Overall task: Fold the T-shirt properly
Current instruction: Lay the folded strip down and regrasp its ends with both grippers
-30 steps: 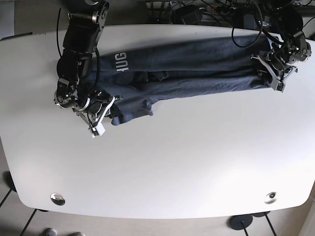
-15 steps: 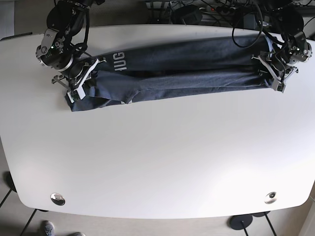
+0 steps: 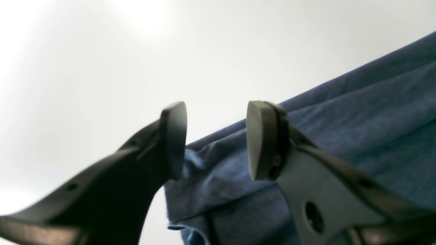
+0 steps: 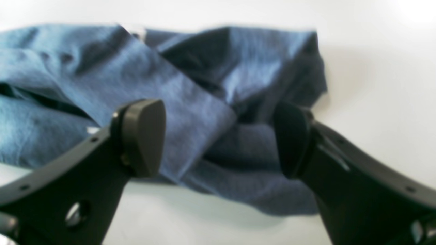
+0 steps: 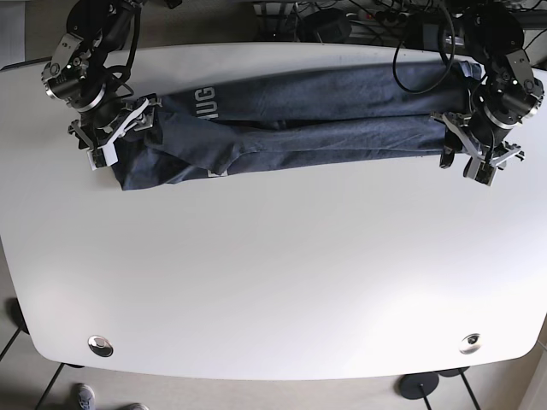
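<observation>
The dark blue T-shirt lies as a long band across the far part of the white table, with white lettering near its left end. My right gripper is at the shirt's left end. In the right wrist view it is open, with the bunched shirt end lying on the table beyond its fingers. My left gripper is at the shirt's right end. In the left wrist view it is open, with the shirt's edge behind it.
Cables and dark equipment lie behind the table's far edge. Two round metal fittings sit near the front corners. The table's near half is bare white surface.
My right gripper pulled the shirt's left end out to the far left and opened. My left gripper rose over the right end and moved slightly toward the front.
</observation>
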`<state>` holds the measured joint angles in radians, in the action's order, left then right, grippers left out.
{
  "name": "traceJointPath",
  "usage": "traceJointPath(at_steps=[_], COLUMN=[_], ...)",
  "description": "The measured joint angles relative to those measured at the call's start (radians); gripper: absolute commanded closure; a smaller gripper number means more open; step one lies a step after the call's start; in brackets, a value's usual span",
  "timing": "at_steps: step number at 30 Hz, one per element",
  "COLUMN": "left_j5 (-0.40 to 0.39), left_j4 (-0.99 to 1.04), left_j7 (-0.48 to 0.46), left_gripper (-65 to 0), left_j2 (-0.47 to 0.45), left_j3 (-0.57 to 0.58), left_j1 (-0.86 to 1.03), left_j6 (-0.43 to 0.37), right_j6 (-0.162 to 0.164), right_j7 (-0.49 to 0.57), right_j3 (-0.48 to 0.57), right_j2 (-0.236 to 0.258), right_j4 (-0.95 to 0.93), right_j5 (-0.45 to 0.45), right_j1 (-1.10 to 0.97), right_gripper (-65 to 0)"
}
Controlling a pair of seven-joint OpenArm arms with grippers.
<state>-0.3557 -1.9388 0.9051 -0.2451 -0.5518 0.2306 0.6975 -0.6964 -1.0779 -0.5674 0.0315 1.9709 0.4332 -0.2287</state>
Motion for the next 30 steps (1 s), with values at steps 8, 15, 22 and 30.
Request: traceJointPath(at_steps=[8, 15, 22, 30], left_j5=[0.014, -0.011, 0.000, -0.004], left_j4=[0.025, 0.280, 0.414, 0.109], left_j7=[0.019, -0.012, -0.004, 0.010], left_gripper=[-25.7, -25.6, -25.6, -37.8], left_j2=[0.074, 0.031, -0.002, 0.054], left_j3=[0.034, -0.006, 0.090, -0.026], left_j1=[0.155, 0.095, -0.112, -0.047], left_j6=[0.000, 0.010, 0.003, 0.002], right_j6=[0.000, -0.012, -0.013, -0.002], right_j7=[0.039, 0.314, 0.359, 0.318], right_j3=[0.175, 0.179, 0.175, 0.182], right_j2=[0.000, 0.033, 0.114, 0.113], right_j4=[-0.135, -0.380, -0.518, -0.452], right_j5=[-0.004, -0.115, -0.120, -0.146], right_j1=[0.011, 0.029, 0.145, 0.137], right_gripper=[-21.6, -12.7, -12.4, -12.4])
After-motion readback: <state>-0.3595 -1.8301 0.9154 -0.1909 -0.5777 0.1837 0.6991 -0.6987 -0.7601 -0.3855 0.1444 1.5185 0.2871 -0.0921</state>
